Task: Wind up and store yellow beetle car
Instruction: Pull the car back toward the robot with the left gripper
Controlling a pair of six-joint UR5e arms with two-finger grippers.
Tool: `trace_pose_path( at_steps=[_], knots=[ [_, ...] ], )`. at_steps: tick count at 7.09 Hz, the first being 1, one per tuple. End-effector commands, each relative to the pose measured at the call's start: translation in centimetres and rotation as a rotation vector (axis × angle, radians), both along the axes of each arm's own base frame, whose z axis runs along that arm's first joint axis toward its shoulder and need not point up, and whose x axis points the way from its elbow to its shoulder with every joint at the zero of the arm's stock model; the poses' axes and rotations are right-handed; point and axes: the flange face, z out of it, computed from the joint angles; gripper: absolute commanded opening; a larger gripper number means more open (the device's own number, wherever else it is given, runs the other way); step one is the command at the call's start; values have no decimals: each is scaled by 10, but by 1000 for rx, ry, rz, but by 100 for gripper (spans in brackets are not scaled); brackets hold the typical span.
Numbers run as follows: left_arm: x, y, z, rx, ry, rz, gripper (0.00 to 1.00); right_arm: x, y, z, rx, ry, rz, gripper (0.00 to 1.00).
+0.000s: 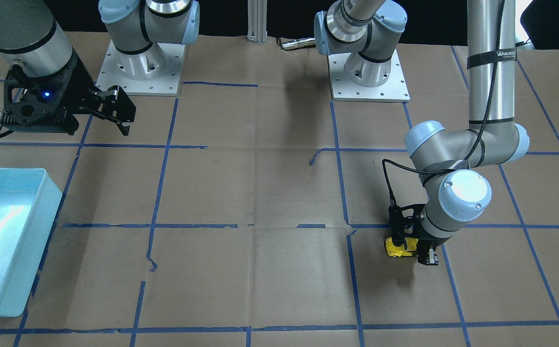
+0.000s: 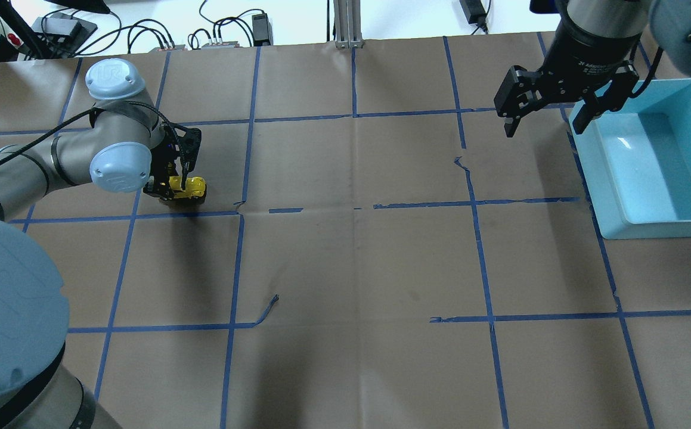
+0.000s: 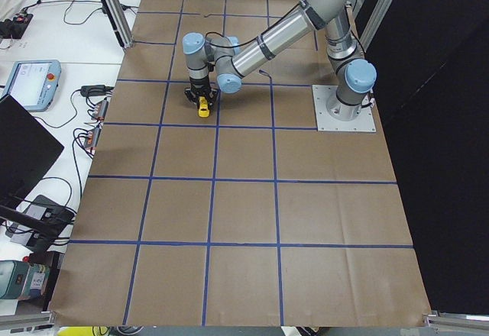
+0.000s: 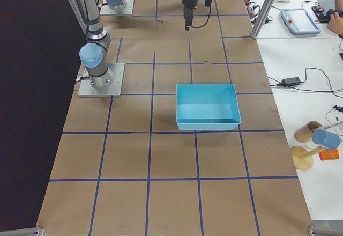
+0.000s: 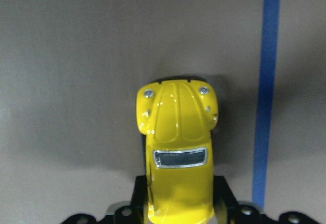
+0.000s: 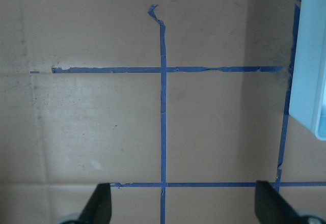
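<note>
Brown-papered table (image 2: 357, 262) with a blue tape grid (image 2: 476, 201) and one pale blue bin (image 2: 661, 228).
The bin sits open side up well in from one end of the table. A torn tape end (image 2: 267, 308) curls off the paper. On the white benches beside the table lie cables (image 4: 305, 78), a teach pendant (image 4: 301, 20), a dark laptop (image 3: 23, 156) and a cardboard tube (image 4: 307, 131).

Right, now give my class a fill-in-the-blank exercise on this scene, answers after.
1. The left gripper is ____ on the yellow beetle car.
2. The right gripper is open and holds ____.
3. The blue bin stands on the robot's ____ side.
Answers: shut, nothing, right.
</note>
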Motion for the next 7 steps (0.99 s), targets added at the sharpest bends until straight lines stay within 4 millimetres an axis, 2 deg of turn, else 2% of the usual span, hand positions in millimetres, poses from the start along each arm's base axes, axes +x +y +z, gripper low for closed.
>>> trace_pose_path(
  at_steps=[1,7],
  knots=[
    [7,0,0,5,-15,-1,32,0,0,0,0,0,0,100],
    [45,5,-3,21,-27,25,33,0,0,-1,2,0,0,100]
  ],
)
